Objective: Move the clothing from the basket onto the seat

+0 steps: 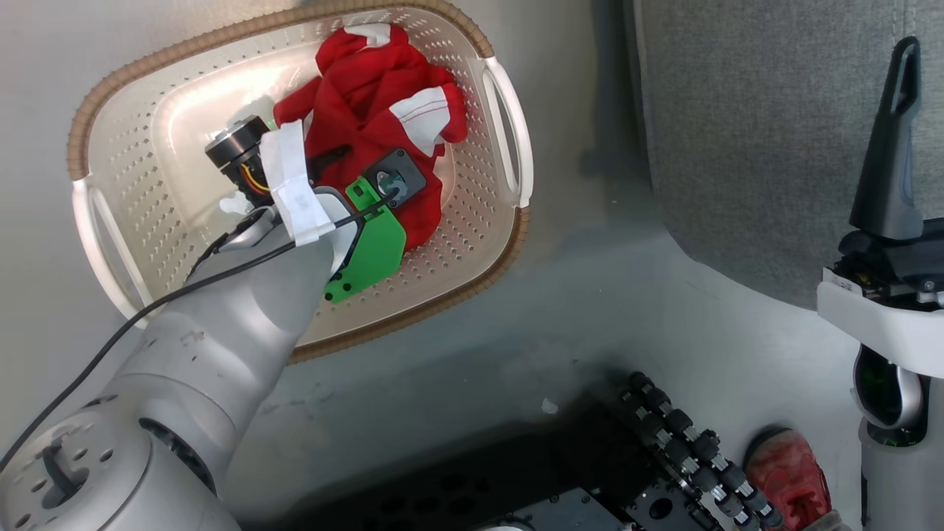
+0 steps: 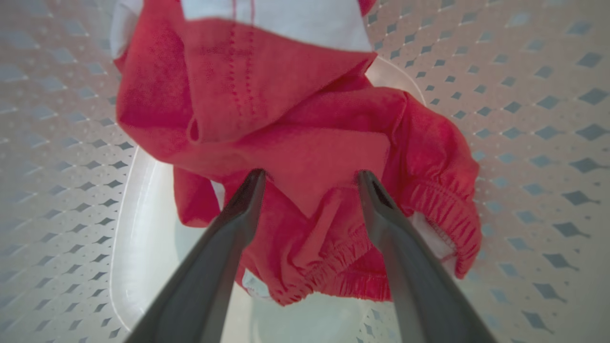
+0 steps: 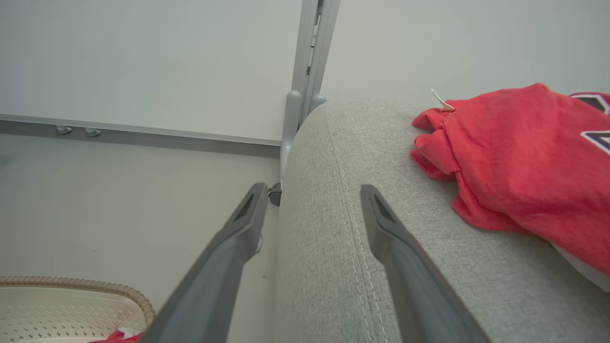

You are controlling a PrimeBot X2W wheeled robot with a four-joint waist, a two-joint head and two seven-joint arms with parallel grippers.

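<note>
The cream perforated basket (image 1: 487, 243) stands on the floor at the upper left, with crumpled red and white clothing (image 1: 376, 96) inside. My left arm reaches down into it, its wrist (image 1: 369, 221) over the garment. My left gripper (image 2: 310, 176) is open, its fingertips (image 2: 255, 183) spread on either side of a red fold (image 2: 305, 157) near an elastic hem. My right gripper (image 3: 312, 190) is open and holds nothing, hovering over the rounded edge of the grey seat (image 3: 343, 228). Another red garment (image 3: 519, 157) with navy-and-white lettering lies on the seat.
The seat (image 1: 767, 125) lies right of the basket across a strip of grey floor. My dark base with a roller chain (image 1: 686, 442) is at the bottom, a red shoe-like thing (image 1: 789, 472) beside it. A white wall and metal post (image 3: 310, 71) stand behind the seat.
</note>
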